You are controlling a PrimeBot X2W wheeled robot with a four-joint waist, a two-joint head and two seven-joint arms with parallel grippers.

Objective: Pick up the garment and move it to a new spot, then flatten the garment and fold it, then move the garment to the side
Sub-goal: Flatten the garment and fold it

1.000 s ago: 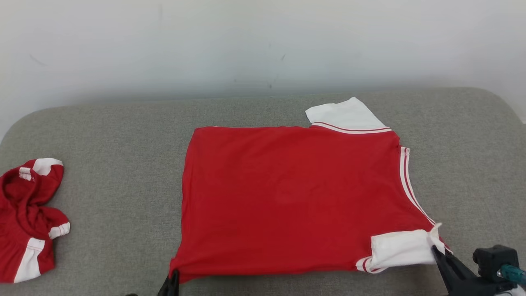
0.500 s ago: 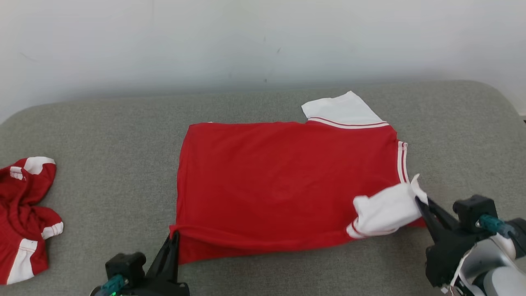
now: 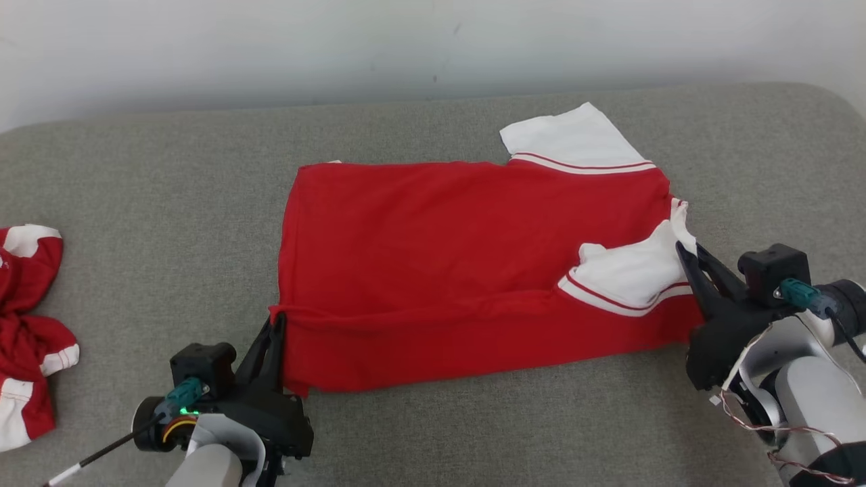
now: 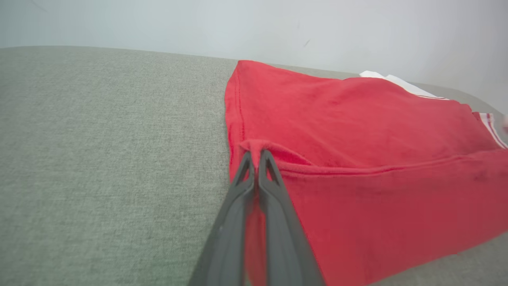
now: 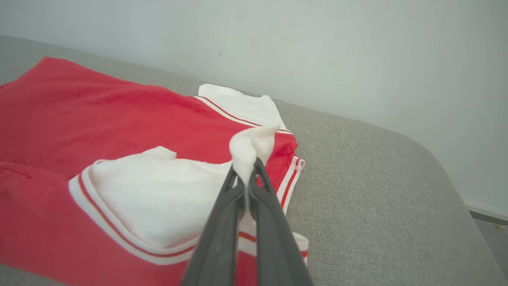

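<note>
The garment (image 3: 440, 230) is a red shirt with white sleeves, spread on the grey cushion, its near edge lifted and carried over the body. My left gripper (image 3: 277, 321) is shut on the near left hem corner, and the left wrist view has the red cloth (image 4: 357, 131) pinched at my left gripper (image 4: 256, 153). My right gripper (image 3: 682, 247) is shut on the white near sleeve (image 3: 629, 274), raised above the shirt's right side. The right wrist view shows a white fold (image 5: 254, 145) standing between the tips of my right gripper (image 5: 248, 169).
A second red and white garment (image 3: 27, 331) lies crumpled at the cushion's left edge. The grey cushion (image 3: 162, 203) ends at a pale wall (image 3: 270, 47) behind. The cushion's right end rounds off near my right arm (image 3: 798, 379).
Both grippers have carried the shirt's near edge away from me, over its body. The white sleeve now lies on the red cloth. The head camera has tilted down.
</note>
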